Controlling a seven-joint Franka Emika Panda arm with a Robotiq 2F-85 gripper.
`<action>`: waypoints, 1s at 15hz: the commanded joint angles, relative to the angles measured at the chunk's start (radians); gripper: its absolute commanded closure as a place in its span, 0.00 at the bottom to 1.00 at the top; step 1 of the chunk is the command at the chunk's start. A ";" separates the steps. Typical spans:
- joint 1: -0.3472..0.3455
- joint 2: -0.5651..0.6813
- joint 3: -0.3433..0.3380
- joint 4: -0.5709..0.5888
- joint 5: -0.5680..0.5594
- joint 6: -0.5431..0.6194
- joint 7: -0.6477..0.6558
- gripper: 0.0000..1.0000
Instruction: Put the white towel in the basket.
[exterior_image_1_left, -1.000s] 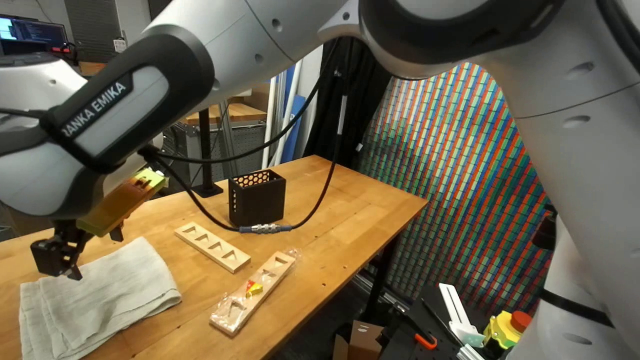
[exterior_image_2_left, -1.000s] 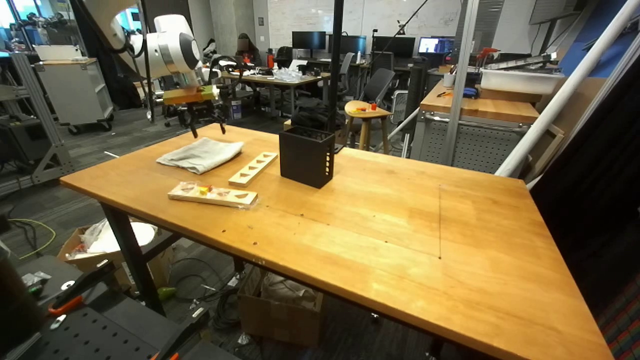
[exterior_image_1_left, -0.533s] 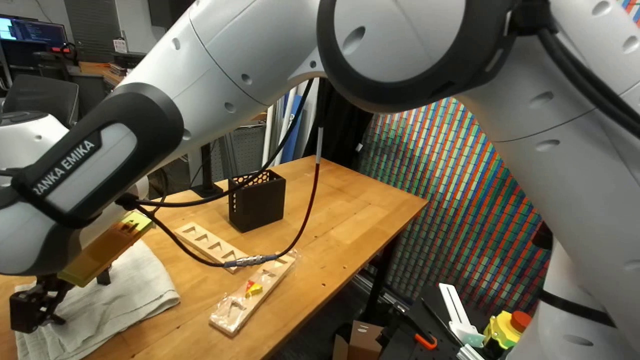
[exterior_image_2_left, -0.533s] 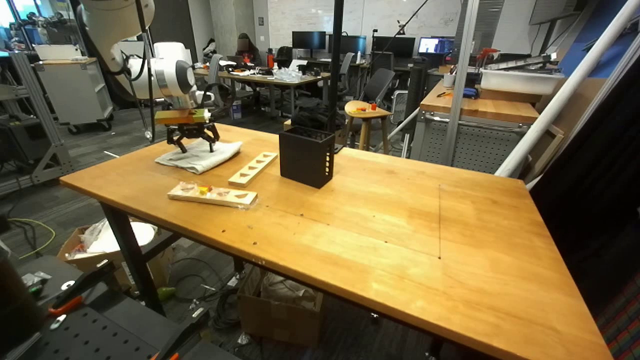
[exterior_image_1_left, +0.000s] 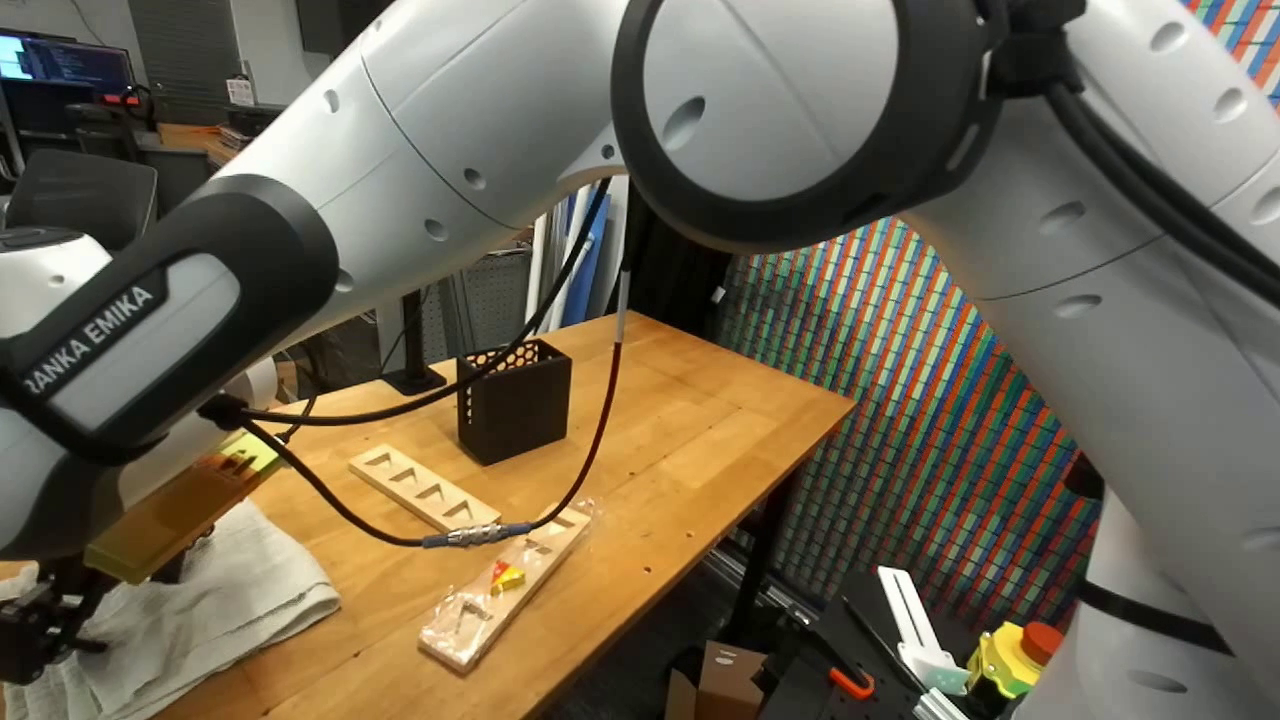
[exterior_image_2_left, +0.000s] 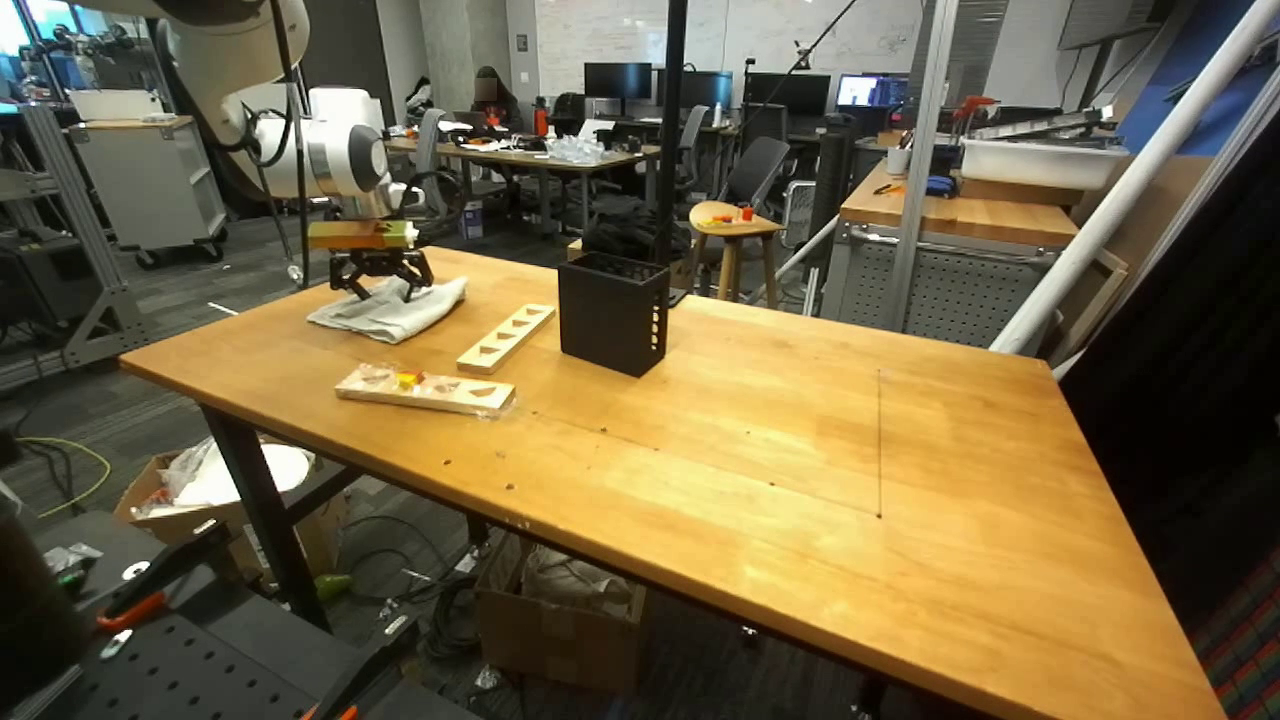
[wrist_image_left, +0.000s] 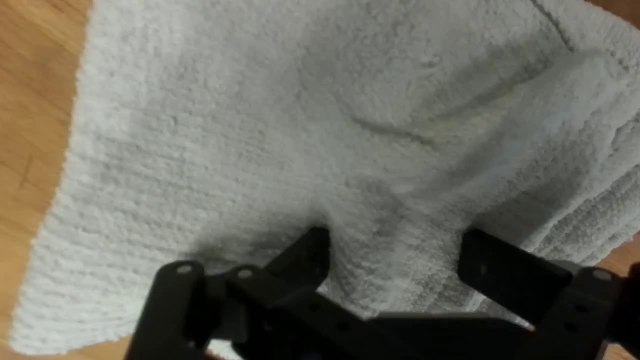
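- While pressing black fingers (wrist_image_left: 307, 255) down into the white towel (wrist_image_left: 210, 150), holds them apart, with cloth puckering into a ridge between; apparently not clamped on anything yet.
- Compared with half a second ago, shows the tips of the gripper (exterior_image_2_left: 385, 298) slightly nearer together and, in both exterior views, the towel's edge drawn inward.
- Suggests a pinch just beginning: cloth gathered but not secured, so not ready to lift.
- Around the fingers, leaves the towel rumpled on the tabletop (exterior_image_2_left: 800, 430), close to the short edge and toward the back corner in an exterior view, still outside the basket (exterior_image_2_left: 612, 315).
- Farther along the tabletop, beyond an unwrapped wooden board (exterior_image_2_left: 507, 340), has the basket standing upright, mouth up, closer to the back long edge than the front, and near that front edge a plastic-wrapped wooden board (exterior_image_2_left: 432, 391).
- Calls next, in judgement, for full closing before any lift, then a carry to the basket's mouth.
- Risks catching only a thin fold and trailing the rest across the rim.
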 joint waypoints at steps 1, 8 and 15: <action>0.010 0.030 0.002 0.043 0.043 0.010 -0.030 0.58; 0.002 -0.053 -0.007 0.000 0.044 -0.037 -0.037 1.00; -0.033 -0.206 -0.022 -0.015 0.029 -0.227 -0.106 0.96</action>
